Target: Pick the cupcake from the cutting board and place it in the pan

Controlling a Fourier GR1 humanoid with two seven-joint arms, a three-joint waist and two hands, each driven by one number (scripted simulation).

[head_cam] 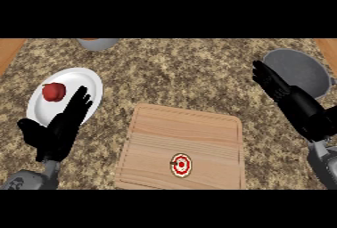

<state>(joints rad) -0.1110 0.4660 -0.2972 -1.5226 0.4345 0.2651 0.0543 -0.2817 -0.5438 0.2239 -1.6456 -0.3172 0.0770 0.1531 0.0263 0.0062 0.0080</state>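
Note:
A small cupcake (181, 165) with red and white rings on top sits on the wooden cutting board (184, 133), near its front edge. The grey pan (304, 67) lies at the back right of the counter. My right hand (289, 100) is open, fingers straight, stretched toward the pan's near left rim and partly over it. My left hand (60, 129) is open at the left, fingers up, overlapping the white plate's front edge. Neither hand touches the cupcake.
A white plate (82, 80) at the left carries a red apple (54, 91). A grey bowl (97, 43) shows at the back edge. Wooden strips border the speckled counter at the far left and right corners.

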